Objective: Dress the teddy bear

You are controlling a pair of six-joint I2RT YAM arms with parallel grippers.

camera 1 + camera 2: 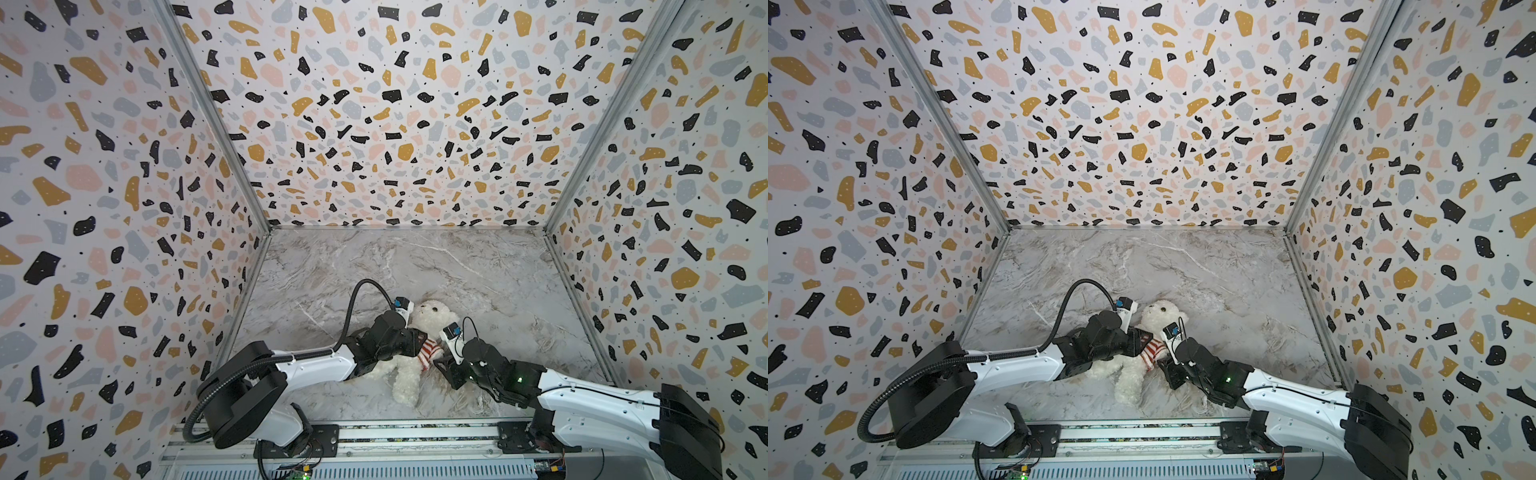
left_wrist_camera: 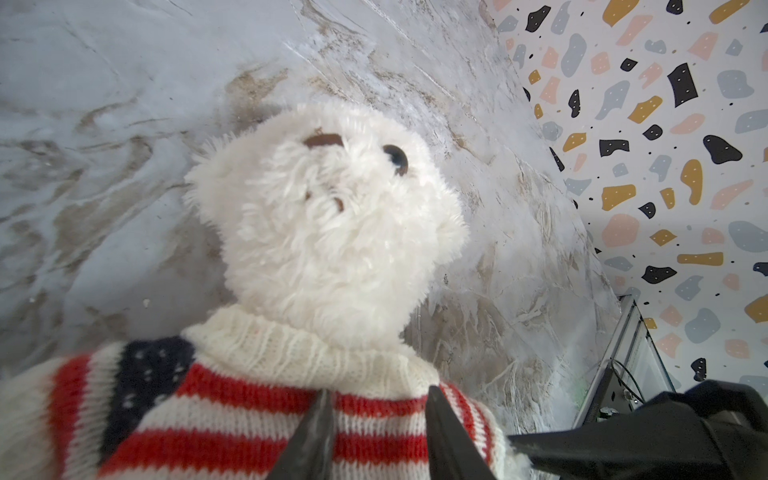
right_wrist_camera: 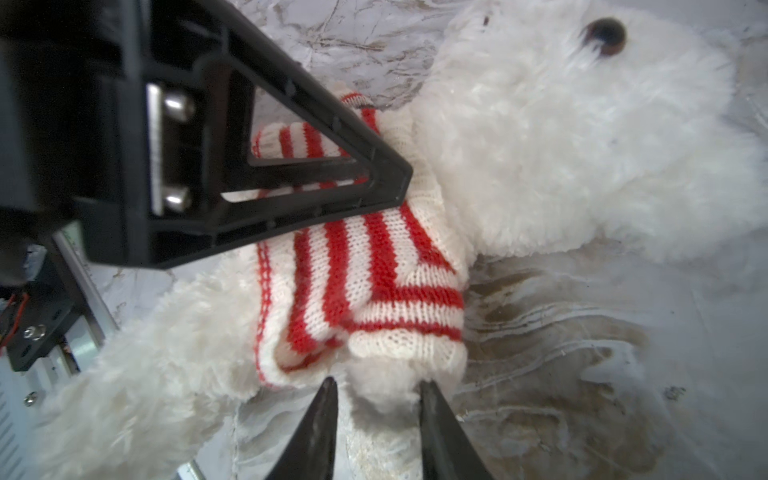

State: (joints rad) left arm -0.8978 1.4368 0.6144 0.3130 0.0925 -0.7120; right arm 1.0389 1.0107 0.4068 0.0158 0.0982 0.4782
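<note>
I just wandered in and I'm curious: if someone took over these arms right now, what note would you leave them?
Left gripper: jaws apart, tips on the chest of the sweater.
Right gripper: open, either side of one arm of the teddy bear, at a sleeve cuff.
Bear lies face up on the table.
Done: collar over the head, that arm through.
To do: hem looks bunched high, pull it down; other sleeve hidden, check it.

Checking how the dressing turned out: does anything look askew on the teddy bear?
Yes. The striped sweater sits bunched high on the teddy bear, with its hem folded at one side and the belly left bare.
</note>
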